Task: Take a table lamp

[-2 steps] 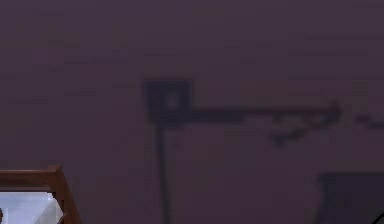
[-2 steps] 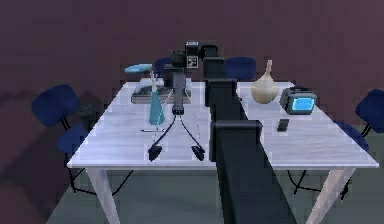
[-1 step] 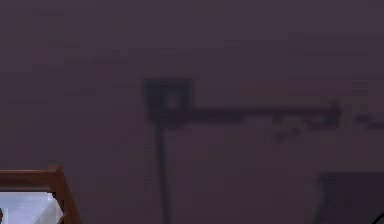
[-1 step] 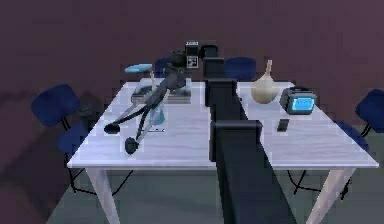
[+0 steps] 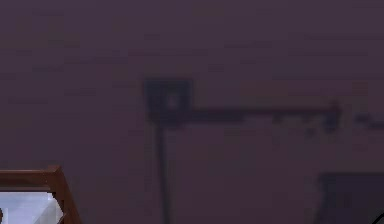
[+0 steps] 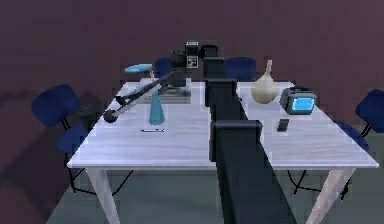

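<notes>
Arm side view had the arm [image 6: 232, 130] reaching out across the white desk [image 6: 180, 145], with the gripper [image 6: 181, 62] up at the far edge beside 2 white squares [image 6: 193, 46]. The table lamp [image 6: 155, 110], judged by its teal cone foot, thin stem and pale blue disc on top, stood on the desk toward that view's left, nearer the robot than the gripper. A long dark rod [image 6: 140, 97] slanted past it; whether it belonged to the lamp could not be told.

As for the fingers [image 6: 172, 66], their state could not be told, nor whether they held anything, with a blue chair [image 6: 165, 66] right behind them. The step looked like the approach to the grasp, not yet made. The next move probably called for drawing the arm back and lining up on the stem.

A cream vase [image 6: 263, 85] and a small screen box [image 6: 298, 100] stood at the right. Forward view caught a wooden frame [image 5: 45, 180] against the dark wall. No brand, label or writing could be read, and the squares carried only black marks.
</notes>
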